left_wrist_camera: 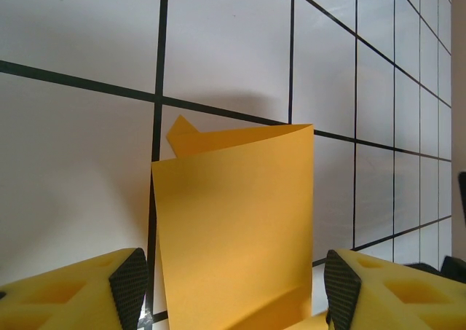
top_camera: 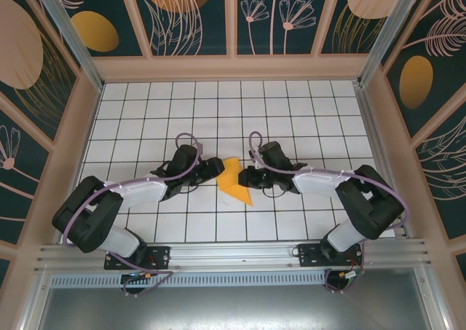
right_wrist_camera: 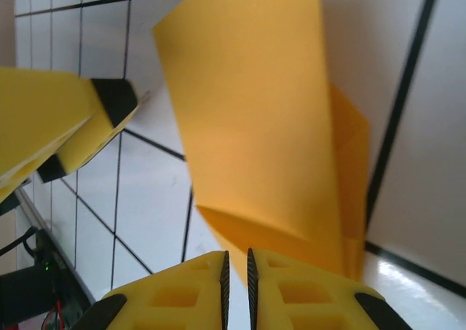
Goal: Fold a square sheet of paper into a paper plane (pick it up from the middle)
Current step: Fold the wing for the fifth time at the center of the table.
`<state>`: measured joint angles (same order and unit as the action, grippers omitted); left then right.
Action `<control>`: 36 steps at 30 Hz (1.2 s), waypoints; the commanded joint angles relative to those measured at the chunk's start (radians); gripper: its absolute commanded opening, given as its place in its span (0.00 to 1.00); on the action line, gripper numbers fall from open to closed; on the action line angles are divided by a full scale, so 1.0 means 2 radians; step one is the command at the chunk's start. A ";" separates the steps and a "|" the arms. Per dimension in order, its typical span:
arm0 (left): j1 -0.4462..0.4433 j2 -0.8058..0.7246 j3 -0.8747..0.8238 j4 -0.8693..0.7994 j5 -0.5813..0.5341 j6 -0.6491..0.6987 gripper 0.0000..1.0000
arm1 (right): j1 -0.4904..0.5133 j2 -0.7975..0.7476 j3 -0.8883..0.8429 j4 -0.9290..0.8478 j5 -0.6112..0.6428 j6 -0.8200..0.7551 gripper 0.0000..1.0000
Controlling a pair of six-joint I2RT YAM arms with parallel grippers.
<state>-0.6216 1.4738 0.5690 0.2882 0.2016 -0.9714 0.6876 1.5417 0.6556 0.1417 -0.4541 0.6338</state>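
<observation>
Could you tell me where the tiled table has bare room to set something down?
Free: the far tile rows under the back wall, and tiles along either side wall. Crowded: the middle, left fingers and right fingers flanking the folded paper.

A partly folded orange-yellow sheet of paper (top_camera: 234, 178) sits mid-table on the white grid, one smooth flap raised above a creased triangular layer.

Both arms fold at the elbow near their bases and reach low, forearms angled inward, wrists facing each other. The left gripper (top_camera: 217, 168) holds its fingers (left_wrist_camera: 129, 280) wide apart. The right gripper (right_wrist_camera: 237, 272) has its fingers almost together, empty, with the square sheet of paper (top_camera: 233, 178) beyond their tips.
</observation>
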 commanded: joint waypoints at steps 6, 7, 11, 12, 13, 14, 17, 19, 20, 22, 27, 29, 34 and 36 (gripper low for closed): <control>0.003 0.003 0.012 0.008 0.003 -0.003 0.68 | -0.018 0.041 -0.020 0.043 -0.013 0.005 0.19; 0.003 0.004 0.011 0.008 0.003 -0.004 0.68 | -0.019 0.043 -0.023 0.047 -0.013 0.007 0.19; 0.003 0.005 0.012 0.008 0.004 -0.003 0.69 | -0.020 0.051 -0.031 0.059 -0.013 0.013 0.19; 0.003 0.006 0.012 0.008 0.004 -0.003 0.69 | -0.020 0.052 -0.031 0.060 -0.011 0.013 0.19; 0.003 0.007 0.012 0.008 0.004 -0.004 0.69 | -0.021 0.053 -0.031 0.058 -0.009 0.014 0.19; 0.003 0.007 0.013 0.009 0.004 -0.004 0.69 | -0.022 0.055 -0.030 0.057 -0.007 0.014 0.19; 0.003 0.011 0.013 0.013 0.009 -0.007 0.69 | -0.023 0.060 -0.032 0.052 -0.003 0.015 0.18; 0.003 0.015 0.014 0.018 0.015 -0.009 0.70 | -0.025 0.062 -0.039 0.057 -0.003 0.017 0.18; 0.003 0.018 0.014 0.023 0.020 -0.011 0.70 | -0.027 0.063 -0.042 0.061 -0.004 0.018 0.18; 0.003 0.024 0.017 0.028 0.027 -0.015 0.70 | -0.030 0.066 -0.050 0.069 -0.009 0.020 0.18; 0.003 0.040 0.022 0.036 0.038 -0.023 0.70 | -0.036 0.073 -0.062 0.088 -0.017 0.029 0.18; 0.003 0.046 0.022 0.042 0.045 -0.026 0.70 | -0.038 0.075 -0.065 0.093 -0.020 0.030 0.18; 0.003 0.061 0.027 0.049 0.051 -0.028 0.70 | -0.042 0.083 -0.073 0.103 -0.024 0.032 0.18; 0.003 0.068 0.030 0.049 0.055 -0.030 0.70 | -0.043 0.087 -0.073 0.105 -0.025 0.034 0.18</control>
<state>-0.6216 1.5852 0.6033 0.3542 0.2874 -1.0161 0.6086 1.6592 0.5449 0.3725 -0.5472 0.6994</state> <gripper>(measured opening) 0.697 0.180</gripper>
